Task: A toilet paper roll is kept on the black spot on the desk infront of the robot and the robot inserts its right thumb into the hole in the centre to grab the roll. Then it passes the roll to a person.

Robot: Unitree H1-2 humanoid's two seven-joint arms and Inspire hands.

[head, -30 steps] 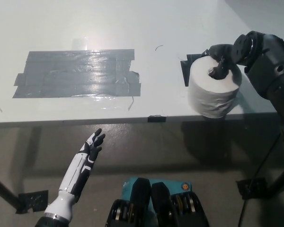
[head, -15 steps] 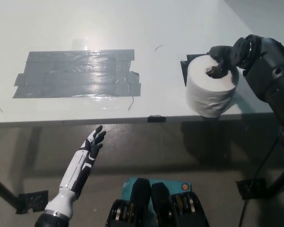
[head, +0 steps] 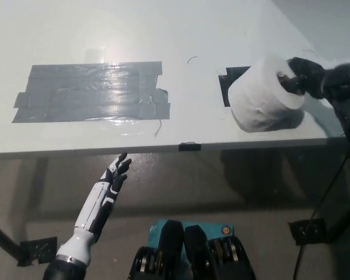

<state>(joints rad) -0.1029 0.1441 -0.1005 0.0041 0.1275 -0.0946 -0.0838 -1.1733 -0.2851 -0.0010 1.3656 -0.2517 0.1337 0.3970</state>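
With the right hand (head: 306,79) gripping the tilted toilet paper roll (head: 262,102) through its core, thumb inside, lift it clear of the counter (head: 163,29) slowly so it cannot slide off, while the left hand (head: 116,175) rests low with its fingers spread.

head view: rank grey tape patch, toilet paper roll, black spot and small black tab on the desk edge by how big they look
1. grey tape patch
2. toilet paper roll
3. black spot, partly hidden by the roll, so unsure
4. small black tab

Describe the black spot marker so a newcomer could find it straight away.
Start at the white desk and go to its right side, near the front edge. The black spot peeks out left of the toilet paper roll. It is small and dark, unlike the big shiny grey tape patch farther left.
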